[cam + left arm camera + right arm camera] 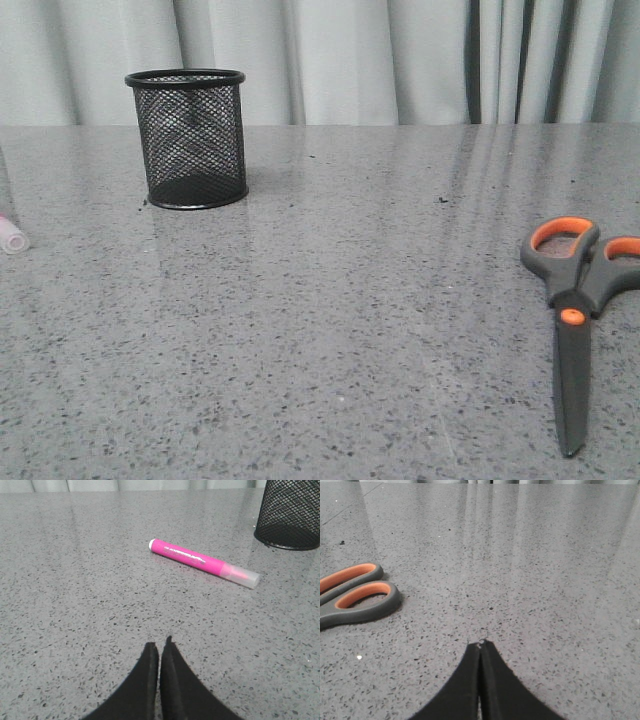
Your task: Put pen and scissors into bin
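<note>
The black mesh bin [190, 138] stands upright at the back left of the table; part of it shows in the left wrist view [291, 515]. The magenta pen [202, 562] lies flat on the table ahead of my left gripper [160, 647], which is shut and empty; only the pen's capped end [12, 237] shows at the front view's left edge. The scissors [575, 300] lie flat at the right, blades toward the front edge. Their orange-lined handles [357, 595] lie beside my right gripper [481, 644], which is shut and empty. Neither gripper shows in the front view.
The grey speckled table [350, 300] runs back to a pale curtain [400, 60]. A small dark speck [440, 200] lies on the table at mid right.
</note>
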